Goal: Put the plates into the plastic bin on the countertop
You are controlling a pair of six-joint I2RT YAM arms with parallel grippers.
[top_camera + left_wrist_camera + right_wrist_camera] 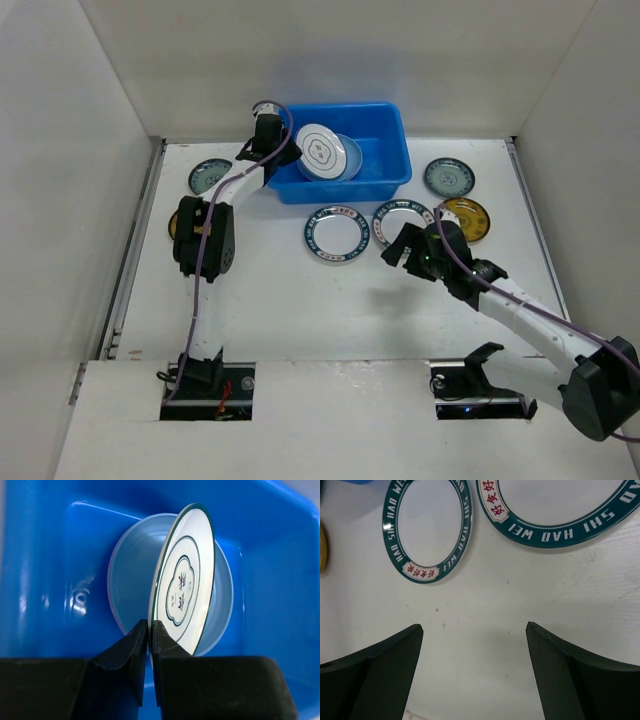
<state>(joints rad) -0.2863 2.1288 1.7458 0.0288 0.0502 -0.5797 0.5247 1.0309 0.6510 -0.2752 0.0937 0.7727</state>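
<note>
The white countertop [300, 320] bears the blue plastic bin [345, 190], where a plain blue plate [125, 580] lies flat; over it my left pincer [150, 630] pinches the rim of a white plate [187, 585], holding it tilted inside the bin. In front of the bin lie one dark-rimmed plate [427, 530] and a second dark-rimmed plate [560, 505], close together; my right pincer [474, 626] hangs spread wide above the countertop beside them, touching neither.

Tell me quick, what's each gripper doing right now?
Left gripper: shut on the edge of a white plate, over the blue bin.
Right gripper: open, holding nothing, above the table.
</note>
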